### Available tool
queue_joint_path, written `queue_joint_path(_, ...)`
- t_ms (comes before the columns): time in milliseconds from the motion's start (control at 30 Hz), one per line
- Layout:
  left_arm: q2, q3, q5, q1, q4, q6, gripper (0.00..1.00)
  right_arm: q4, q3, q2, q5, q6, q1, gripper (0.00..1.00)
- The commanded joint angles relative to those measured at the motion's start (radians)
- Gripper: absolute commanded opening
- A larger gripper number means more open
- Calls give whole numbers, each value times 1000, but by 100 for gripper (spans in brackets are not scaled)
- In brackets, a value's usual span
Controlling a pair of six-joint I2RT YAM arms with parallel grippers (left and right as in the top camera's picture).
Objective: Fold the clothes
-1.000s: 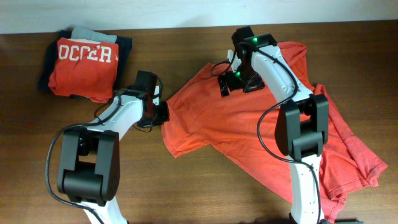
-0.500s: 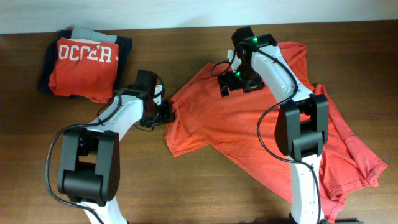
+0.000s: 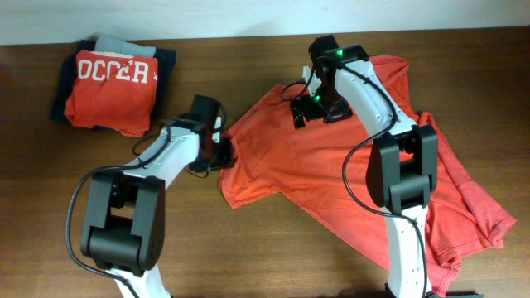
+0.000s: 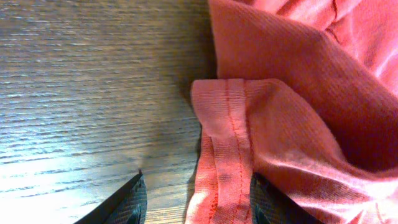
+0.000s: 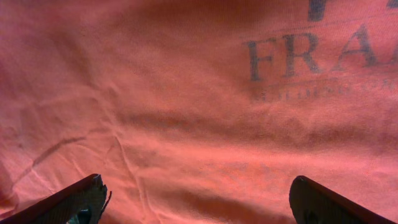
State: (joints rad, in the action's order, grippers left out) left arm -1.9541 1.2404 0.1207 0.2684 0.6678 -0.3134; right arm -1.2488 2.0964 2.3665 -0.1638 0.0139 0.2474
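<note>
The shirt (image 3: 315, 165) lay unfolded and creased on the right half of the table (image 3: 248, 248). It ran from the far edge near the middle down to the near right corner.

The left gripper (image 4: 199, 200) sat low at the shirt's left margin. Its jaws were spread and pinched nothing. A turned-over hem (image 4: 229, 143) lay between them, with bare wood showing beside the left finger. This position suited taking that edge for a fold.

The right gripper (image 5: 196, 199) hung over the chest beside the printed logo (image 5: 317, 59). Its jaws were fully spread and held nothing. It was probably placed there to pin or lift the cloth.

A pile of folded clothes (image 3: 112, 79) occupied the far left corner, well apart from the shirt. The right arm crossed the cloth, and this could obstruct a fold.
</note>
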Motion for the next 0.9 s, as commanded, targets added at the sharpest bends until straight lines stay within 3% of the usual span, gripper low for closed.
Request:
queue_joint_path(0,-10,-8,-67,35,14,-20,53,-2,19,-51,-9,-10,-1,99)
queue_joint_path(400,-10,-8,-158,25,145,-86,52,-4,19,-51,-8,-11,-1,99)
queue_joint_path(600,-10,-11,-331,-17,240,-120,52,-4,19,-51,-9,-11,-1,99)
queue_joint_path(867,-10,-12,-330,-100,297,-143,52,-5,19,-51,-8,-26,-1,99)
